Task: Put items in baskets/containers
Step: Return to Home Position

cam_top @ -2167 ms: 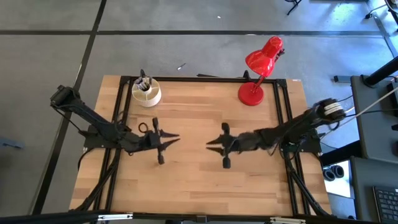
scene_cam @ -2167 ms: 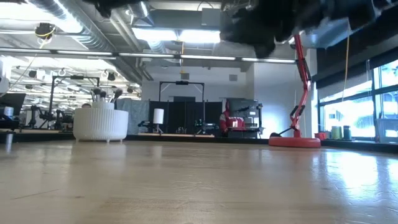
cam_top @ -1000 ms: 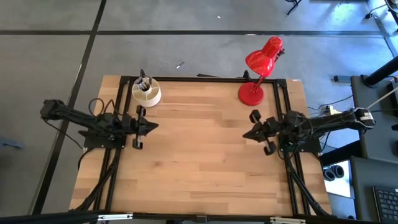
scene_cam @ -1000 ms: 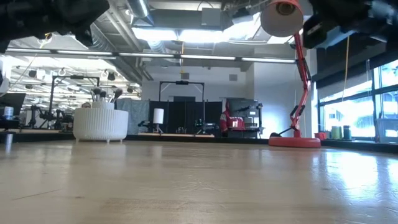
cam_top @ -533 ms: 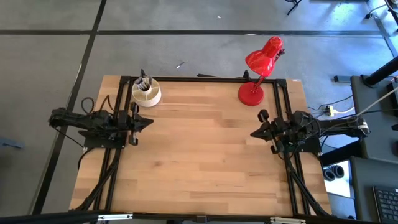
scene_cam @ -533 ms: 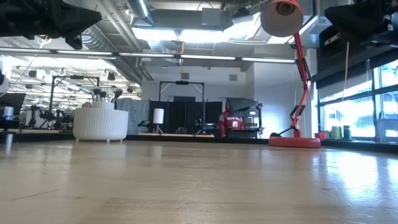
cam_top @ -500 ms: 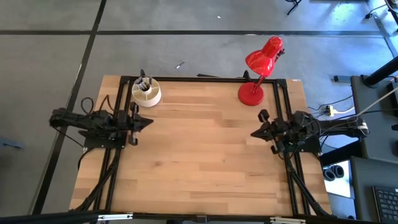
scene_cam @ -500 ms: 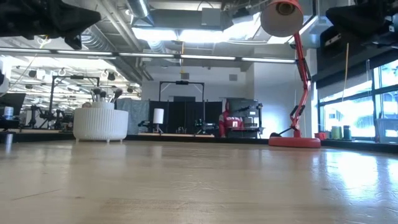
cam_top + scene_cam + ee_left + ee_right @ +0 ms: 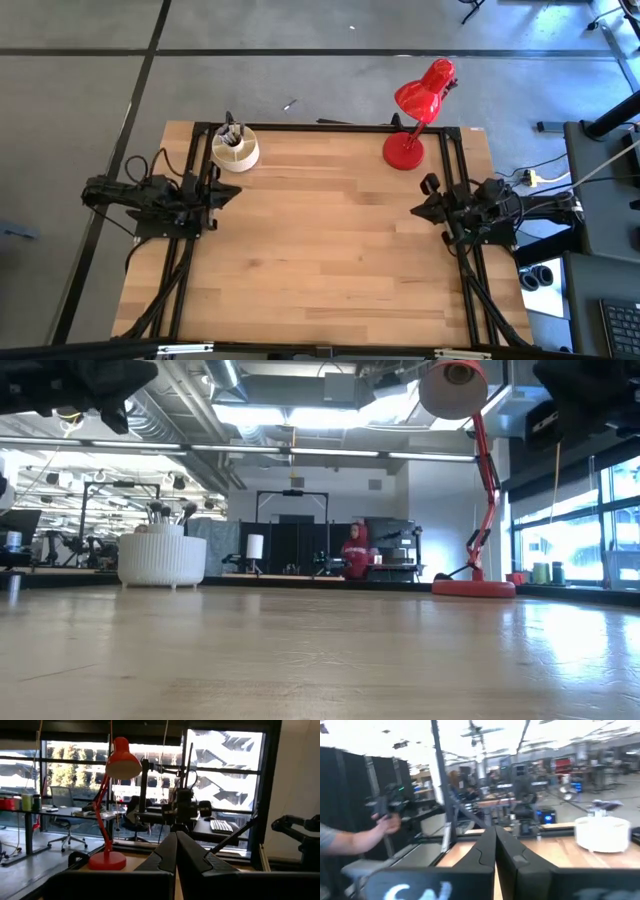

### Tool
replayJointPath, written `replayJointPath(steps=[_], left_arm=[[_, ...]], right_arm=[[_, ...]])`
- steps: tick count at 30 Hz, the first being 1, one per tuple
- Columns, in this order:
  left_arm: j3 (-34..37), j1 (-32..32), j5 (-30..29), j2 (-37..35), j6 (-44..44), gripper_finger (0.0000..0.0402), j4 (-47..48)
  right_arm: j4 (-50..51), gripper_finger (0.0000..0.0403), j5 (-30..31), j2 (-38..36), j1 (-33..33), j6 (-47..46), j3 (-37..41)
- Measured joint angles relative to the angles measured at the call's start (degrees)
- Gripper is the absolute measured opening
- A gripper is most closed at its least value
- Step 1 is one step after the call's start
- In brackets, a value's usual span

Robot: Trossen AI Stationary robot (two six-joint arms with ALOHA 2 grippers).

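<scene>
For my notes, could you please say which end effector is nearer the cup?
Left. The left end effector is close beside the cup; the right end effector is across the table, near the lamp.

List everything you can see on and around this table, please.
Round cream-white cup: one, cream-white, table's far left corner.
Thin dark-handled makeup brushes: several, too small to count, standing in the cup.
Red desk lamp: one, red, table's far right.
Pale wooden table: one, light brown, under everything.
Person in red top: one, far back in the room.
Left hand: one, dark, shut, over table's left side.
Right hand: one, dark, shut, over right side.
</scene>
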State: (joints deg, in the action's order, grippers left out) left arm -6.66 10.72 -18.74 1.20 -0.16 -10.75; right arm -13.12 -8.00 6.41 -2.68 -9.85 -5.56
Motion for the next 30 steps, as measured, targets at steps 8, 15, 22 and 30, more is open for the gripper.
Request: replayJointPath(steps=[8,15,22,30], left_arm=[[0.00,0.02,-3.47,14.52,-2.08,0.0002,-5.82],[-0.94,0.04,-4.27,30.23,-1.21,0.0002,-20.20],[-8.30,0.04,-4.31,40.66,-1.41,0.0002,-18.05],[-13.86,0.25,1.10,43.02,-0.21,0.0002,-12.24]], right_arm=[[-0.48,0.0003,4.68,11.95,-0.15,0.01,-5.66],[-2.58,0.0003,11.50,29.93,-0.20,-0.12,-12.41],[-2.40,0.0004,13.48,43.34,-0.95,-0.41,-20.15],[-1.99,0.0005,10.94,51.43,-6.32,5.52,-26.42]])
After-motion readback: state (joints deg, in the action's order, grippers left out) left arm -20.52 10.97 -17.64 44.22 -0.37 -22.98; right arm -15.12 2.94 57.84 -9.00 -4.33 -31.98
